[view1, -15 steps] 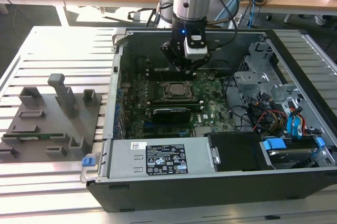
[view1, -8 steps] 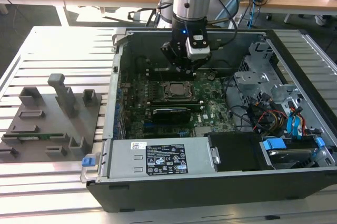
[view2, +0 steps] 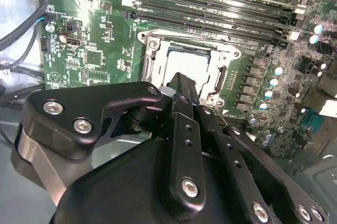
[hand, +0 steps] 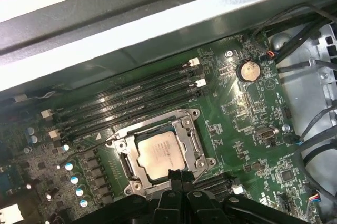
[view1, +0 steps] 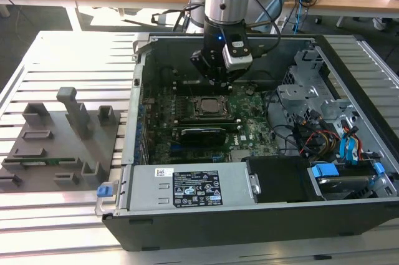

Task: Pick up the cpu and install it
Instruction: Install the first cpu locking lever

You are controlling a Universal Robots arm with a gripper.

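Silvery-pink metal tops the small flat square cpu (hand: pixel 158 153), which lies inside the silver-framed square socket (hand: pixel 192 140) on the green motherboard (hand: pixel 247 124). The board is mounted in the open black computer case (view1: pixel 249 231) on the slatted aluminium bench (view1: pixel 68 50). We see the black-fingered claw (hand: pixel 177 177) hanging just over one edge of the socket, its tips pressed together with nothing between them, so the chip is in the socket and not in the grasp. We judge the main hazard from here to be pressure on a chip that is not sitting square. We cannot tell whether it is fully seated or whether the frame is latched, and a push on a tilted chip could bend the contacts beneath. A sideways drift could also knock the clenched tips against the frame, the row of small pale-topped capacitors (hand: pixel 74 178) or the long black memory slots (hand: pixel 126 103) close by. As for writing, faint print marks the cpu's top and white lettering dots the board. In the exterior view a white label (view1: pixel 196 191) sits on the grey power supply box (view1: pixel 144 193). We can read none of it with confidence.
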